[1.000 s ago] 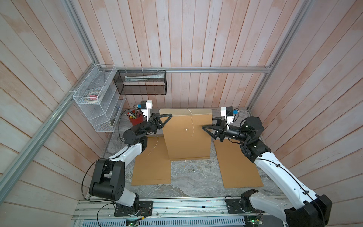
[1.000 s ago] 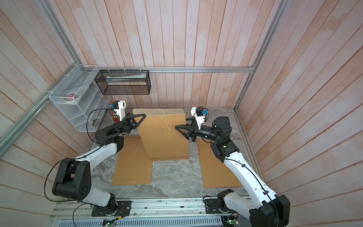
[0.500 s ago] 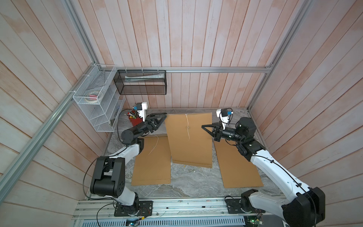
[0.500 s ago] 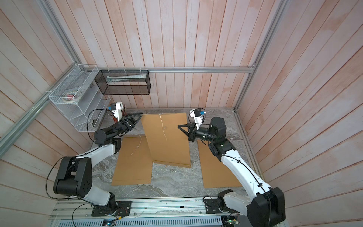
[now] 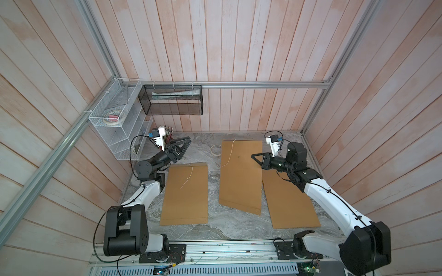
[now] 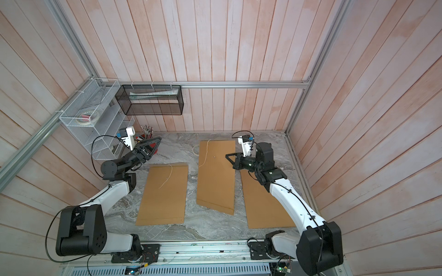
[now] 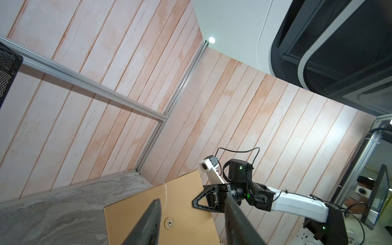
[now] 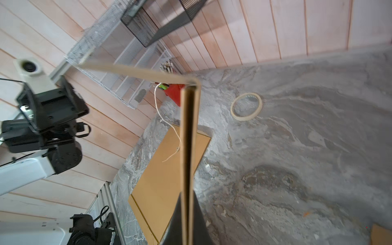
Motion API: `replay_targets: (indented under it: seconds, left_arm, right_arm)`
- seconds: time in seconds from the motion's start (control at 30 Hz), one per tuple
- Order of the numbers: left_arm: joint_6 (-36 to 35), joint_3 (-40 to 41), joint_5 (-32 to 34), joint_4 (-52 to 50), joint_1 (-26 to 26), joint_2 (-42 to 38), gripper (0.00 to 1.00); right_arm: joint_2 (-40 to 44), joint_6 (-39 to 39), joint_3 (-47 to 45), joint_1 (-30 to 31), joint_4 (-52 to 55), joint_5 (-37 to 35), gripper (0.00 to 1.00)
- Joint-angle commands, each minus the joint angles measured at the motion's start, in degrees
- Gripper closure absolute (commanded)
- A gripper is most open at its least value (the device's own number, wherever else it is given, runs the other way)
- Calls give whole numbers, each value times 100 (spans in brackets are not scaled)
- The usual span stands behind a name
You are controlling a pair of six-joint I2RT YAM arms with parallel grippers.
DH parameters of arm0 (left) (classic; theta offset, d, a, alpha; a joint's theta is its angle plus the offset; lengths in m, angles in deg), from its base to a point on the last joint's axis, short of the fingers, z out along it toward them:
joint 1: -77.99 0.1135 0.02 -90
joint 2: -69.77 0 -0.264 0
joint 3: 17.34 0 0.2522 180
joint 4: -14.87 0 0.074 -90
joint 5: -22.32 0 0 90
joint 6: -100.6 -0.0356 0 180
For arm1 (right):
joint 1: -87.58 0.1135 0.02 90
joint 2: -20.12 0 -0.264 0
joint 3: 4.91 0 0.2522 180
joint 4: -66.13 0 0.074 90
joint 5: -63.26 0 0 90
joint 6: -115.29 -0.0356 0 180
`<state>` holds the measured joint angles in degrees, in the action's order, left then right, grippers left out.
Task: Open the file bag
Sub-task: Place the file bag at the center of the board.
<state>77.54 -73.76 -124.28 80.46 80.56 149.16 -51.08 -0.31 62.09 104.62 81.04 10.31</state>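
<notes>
The file bag [image 5: 239, 176] is a brown envelope held at a tilt over the middle of the marble table [image 5: 215, 229], with a white string [image 5: 228, 153] hanging from its far end. My right gripper [image 5: 253, 156] is shut on its right edge; in the right wrist view the file bag [image 8: 187, 137] runs edge-on between the jaws of my right gripper [image 8: 187, 195]. My left gripper [image 5: 189, 141] is raised at the far left, open and holding nothing, well apart from the bag. In the left wrist view the file bag [image 7: 184, 212] and its button [image 7: 169, 222] lie beyond the open fingers [image 7: 152, 214].
Two more brown file bags lie flat, one on the left [image 5: 185, 196] and one on the right [image 5: 291, 203]. A tape ring [image 5: 216, 150] lies at the back. A white wire rack [image 5: 117, 126], a black mesh basket [image 5: 172, 102] and a red pen cup [image 8: 175, 91] stand at the back left.
My left gripper has opened, let go of the bag's left edge and drawn back to the left. The right gripper has shut on the right edge. The bag has dropped from upright to a flatter tilt.
</notes>
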Motion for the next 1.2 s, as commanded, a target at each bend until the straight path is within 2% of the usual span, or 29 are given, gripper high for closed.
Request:
replay_targets:
  seconds: [0.0,0.2,0.63,1.17]
  left_arm:
    - [-384,166,-69,-422,7,-214,49]
    - [-568,325,-66,-658,7,-451,49]
    - [-453,519,-71,-491,8,-451,49]
    - [-428,603,-44,-475,7,-426,49]
  right_arm:
    - [-315,144,80,-59,584,-281,100]
    - [-809,318,92,-65,764,-347,100]
    - [-1757,588,207,-62,348,152,100]
    - [-2387,642,286,-63,-103,571,100]
